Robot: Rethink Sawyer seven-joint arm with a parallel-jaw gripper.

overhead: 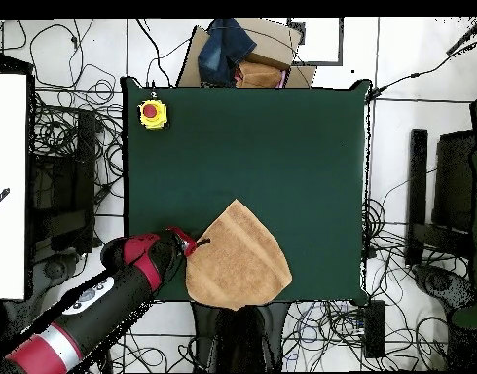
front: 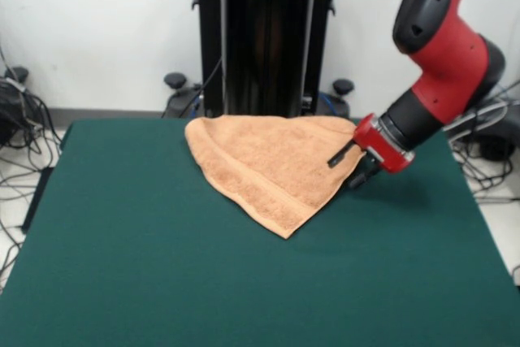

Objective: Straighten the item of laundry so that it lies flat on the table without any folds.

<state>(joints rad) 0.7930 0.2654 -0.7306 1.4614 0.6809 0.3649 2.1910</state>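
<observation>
The orange-tan towel (front: 272, 164) lies folded into a fan-like wedge on the far part of the dark green table (front: 162, 266), its point toward the camera. A woven band runs along its lower left edge; no tag shows. In the overhead view the towel (overhead: 238, 261) sits at the table's (overhead: 281, 146) bottom edge, by the robot's base, and slightly overlaps it. My gripper (front: 342, 175) is at the towel's right edge, low over the table. Its two black fingers stand apart, one finger (front: 341, 154) over the cloth. It also shows in the overhead view (overhead: 200, 243) at the towel's left edge.
A yellow box with a red button (overhead: 153, 114) sits at the table's top left corner in the overhead view. A cardboard box with blue cloth (overhead: 238, 54) lies beyond that far edge. The black pedestal (front: 264, 38) stands just behind the towel. Cables cover the floor around.
</observation>
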